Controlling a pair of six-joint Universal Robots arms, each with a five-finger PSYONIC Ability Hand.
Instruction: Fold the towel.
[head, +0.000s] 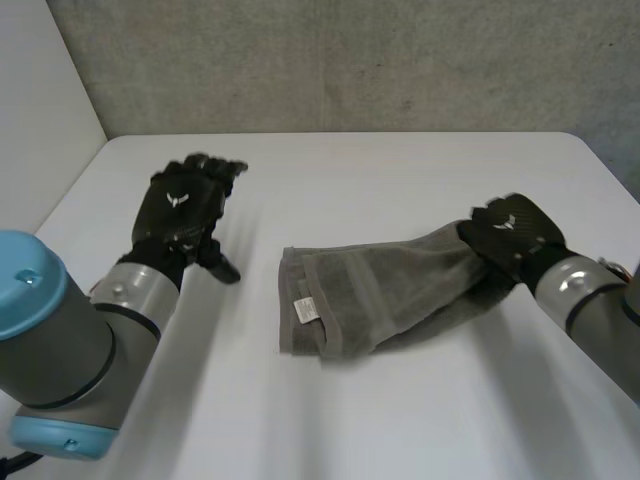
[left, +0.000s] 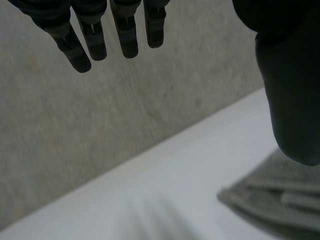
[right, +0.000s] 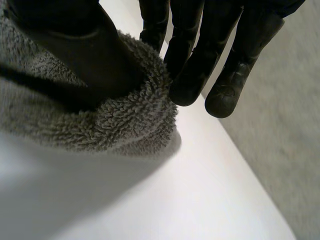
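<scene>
Head view: above and behind, down onto table (head: 400, 420).
Left wrist view: close, facing wall (left: 75, 125).
Right wrist view: closest, at towel (right: 125, 120).
Shared: towel, table.

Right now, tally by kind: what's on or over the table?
Towels: 1 (grey towel)
Robot hands: 2 (left hand, right hand)
Total: 3

The towel (head: 380, 295) is plain grey with a small white label (head: 304, 309) at the end away from the black right hand (head: 510, 235), the left hand (head: 185, 205) is black on a grey, blue-capped arm (head: 60, 345), the table (head: 400, 170) white, the wall (head: 350, 60) mottled grey.
</scene>
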